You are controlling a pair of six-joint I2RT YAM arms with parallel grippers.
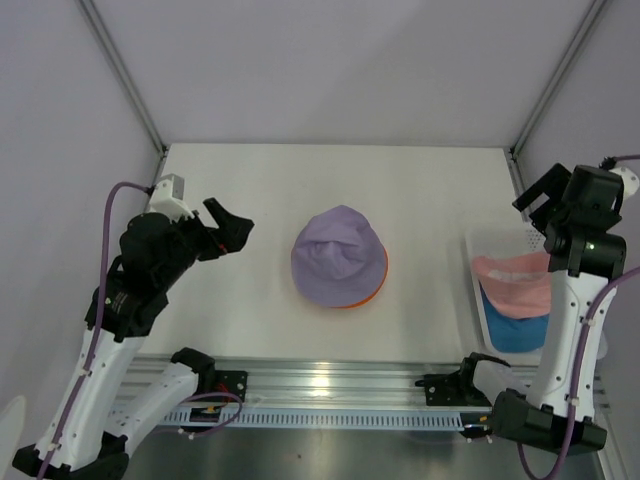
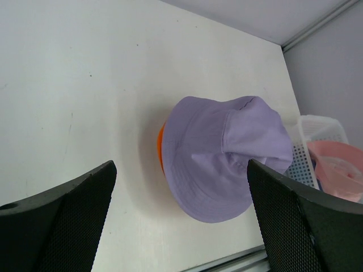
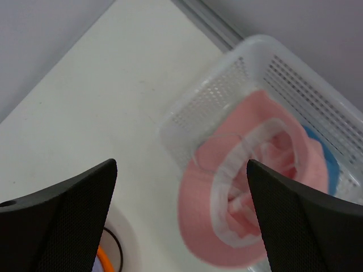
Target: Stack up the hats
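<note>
2 wide, empty: left hand (image 2: 180,167) faces purple hat (image 1: 338,255) atop orange hat (image 2: 160,148); right hand (image 3: 181,167) above pink hat (image 1: 515,282) in basket (image 3: 227,96).

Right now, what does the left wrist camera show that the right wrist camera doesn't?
Left wrist only: a clear look at the purple hat sitting over the orange hat, whose edge peeks out at one side. Right wrist only: a clear look at the blue hat under the pink hat. Both: the basket, the pink hat lying in it, and the table.
</note>
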